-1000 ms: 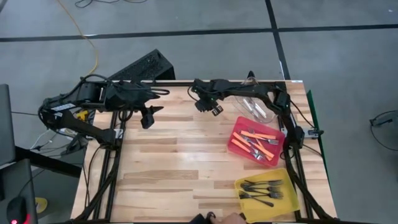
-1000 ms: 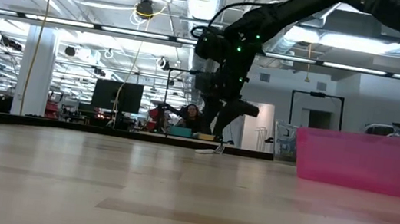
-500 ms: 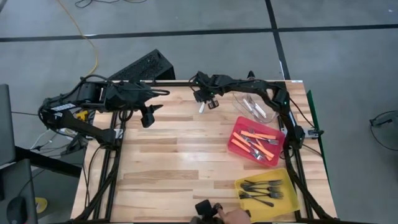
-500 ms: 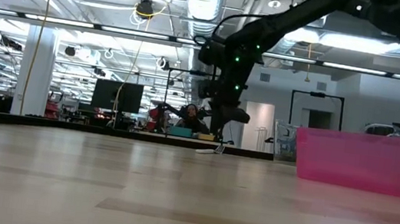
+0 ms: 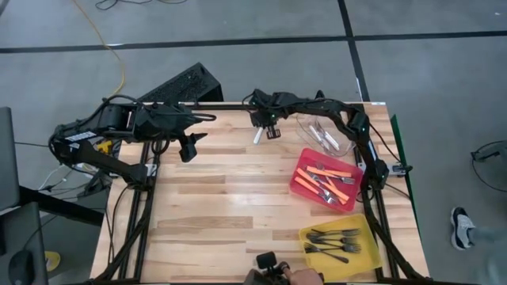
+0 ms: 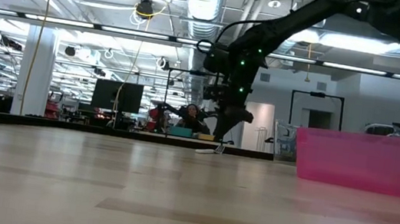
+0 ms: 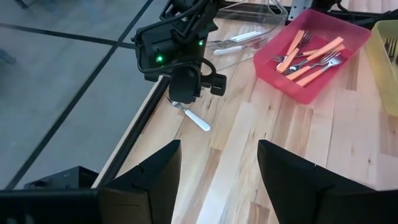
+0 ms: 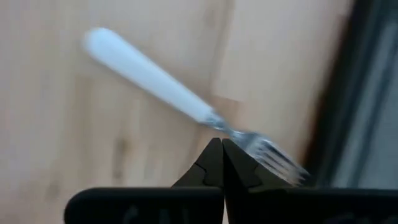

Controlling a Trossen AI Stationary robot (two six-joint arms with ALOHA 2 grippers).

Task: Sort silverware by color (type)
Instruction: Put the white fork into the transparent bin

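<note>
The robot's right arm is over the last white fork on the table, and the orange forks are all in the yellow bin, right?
Not quite. The right gripper is over the white fork near the table's far edge, but the orange-handled forks lie in the red bin, as the high view shows. The yellow bin holds the black forks.

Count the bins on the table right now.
3, all on the right side: clear bin at the far edge, red bin in the middle, yellow bin nearest the front edge.

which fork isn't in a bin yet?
The white-handled fork lying alone on the table by its far edge, right under the right gripper. Every other fork sits in a bin.
</note>
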